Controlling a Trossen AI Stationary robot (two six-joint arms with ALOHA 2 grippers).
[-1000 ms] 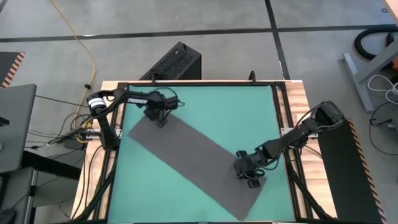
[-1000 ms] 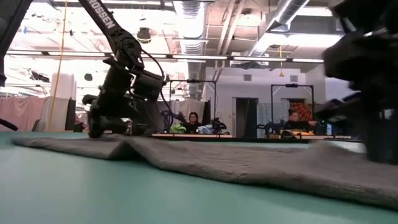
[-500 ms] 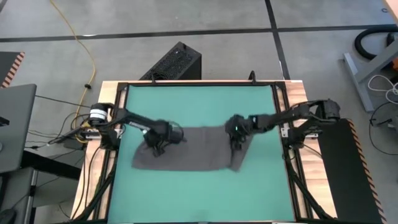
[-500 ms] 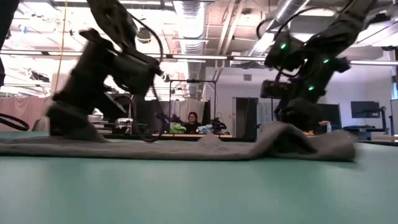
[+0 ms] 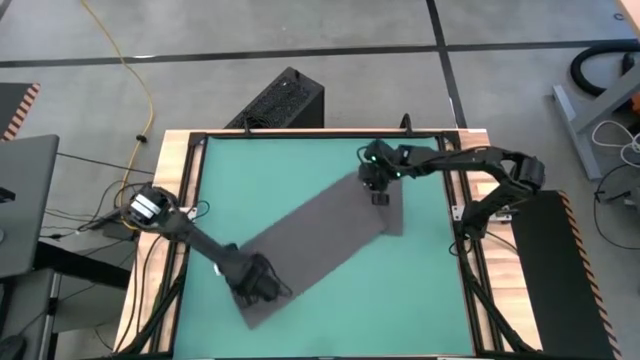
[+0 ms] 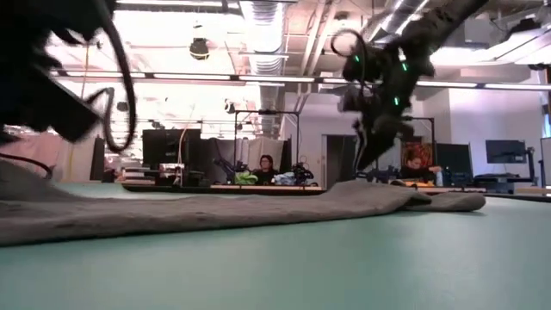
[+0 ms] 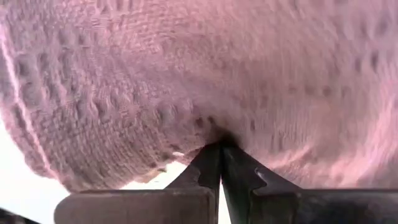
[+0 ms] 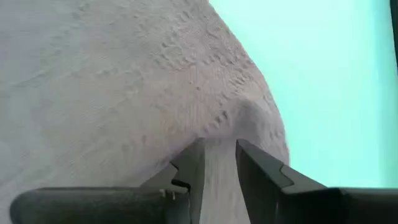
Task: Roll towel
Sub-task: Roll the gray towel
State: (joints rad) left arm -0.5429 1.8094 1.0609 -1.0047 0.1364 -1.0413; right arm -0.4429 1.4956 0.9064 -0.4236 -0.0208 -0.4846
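Grey cloth is pinched in the left set of jaws: the left gripper (image 5: pixel 262 285) is clamped tight on the towel (image 5: pixel 315 240) at its near-left corner, the right gripper (image 5: pixel 378 190) is part open above the far-right end; between them it lies slantwise across the green mat (image 5: pixel 300 160) on the desk

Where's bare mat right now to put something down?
Free: the mat corner between its far edge and the towel, and the near corner on the right arm's side. Crowded: the towel's diagonal, left claw pinching one end and right claw open over the other.
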